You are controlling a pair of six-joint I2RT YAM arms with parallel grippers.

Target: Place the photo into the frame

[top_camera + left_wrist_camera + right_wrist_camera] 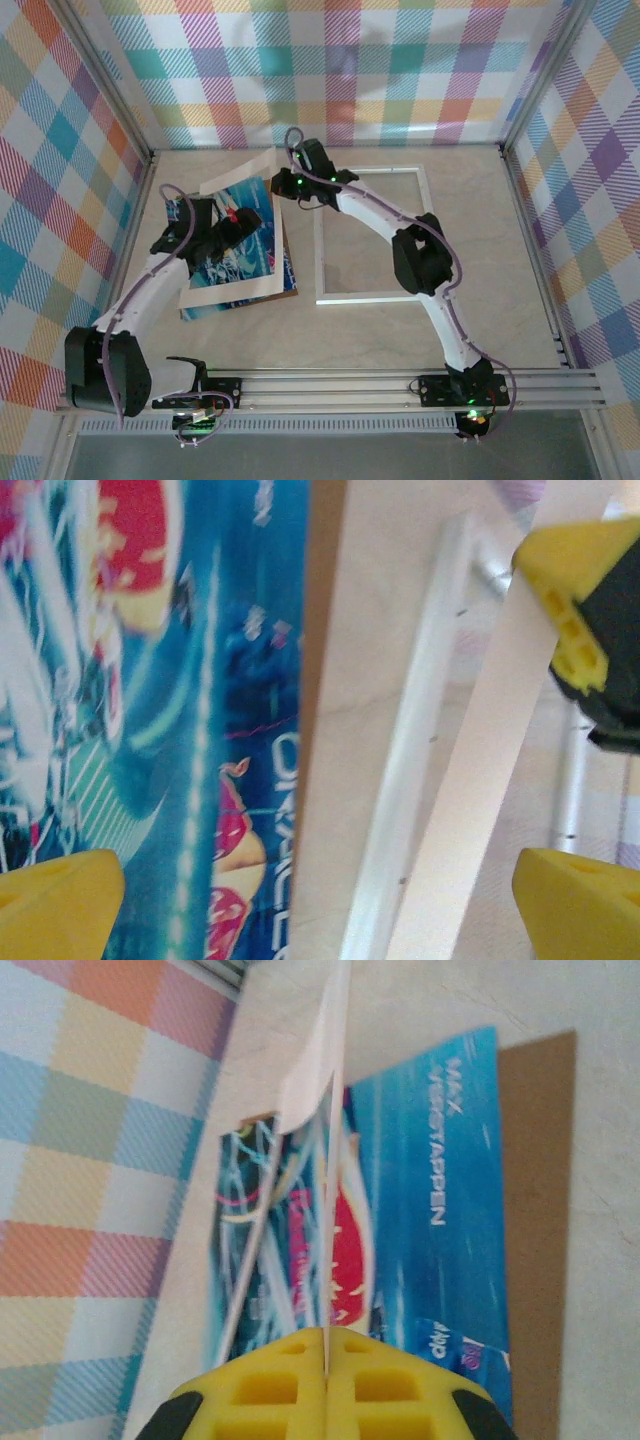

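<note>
Right hand [327, 1350] pinching the cream mat [318, 1080] edge
Left hand [238, 218] spread wide above the photo [238, 268], centre-left; frame [370, 296] flat on the table [480, 230] beside it.

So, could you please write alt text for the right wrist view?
The right gripper is shut on the edge of a cream mat, seen edge-on. Below it, the blue photo lies on a brown backing board on the table; a plaid wall is at left.

Left arm stretched forward, left hand [238, 222] wide apart, right arm bent leftward, right hand [327, 1360] pinched closed.
</note>
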